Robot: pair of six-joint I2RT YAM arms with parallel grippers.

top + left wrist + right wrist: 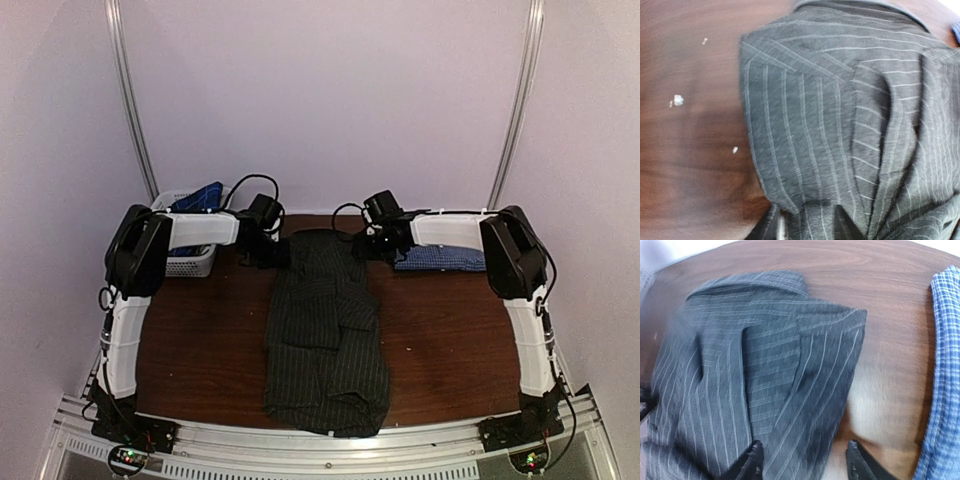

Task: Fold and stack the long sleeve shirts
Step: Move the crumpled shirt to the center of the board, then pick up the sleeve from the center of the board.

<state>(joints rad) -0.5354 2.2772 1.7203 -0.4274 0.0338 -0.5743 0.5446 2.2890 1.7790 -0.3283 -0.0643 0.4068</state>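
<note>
The charcoal-black pinstripe shirt [325, 330] lies folded lengthwise down the middle of the table, collar at the far end. My left gripper [263, 250] is at its far left shoulder. In the left wrist view the shirt [840, 110] fills the right part of the frame and my gripper [807, 225] shows only its dark fingertips, set apart with bunched cloth between them. My right gripper [373, 245] is at the far right shoulder. In the right wrist view it [805, 462] is open and straddles the edge of the shirt [765, 365]. The blue-and-white check shirt [440, 258] lies folded at the far right. The navy plaid shirt [200, 195] is in the basket.
A white mesh basket [190, 262] stands at the far left behind my left arm. The check shirt's edge [945, 380] lies close to the right of my right gripper. The pinstripe shirt's hem hangs at the table's near edge [330, 425]. Small white crumbs [677, 100] lie on the wood.
</note>
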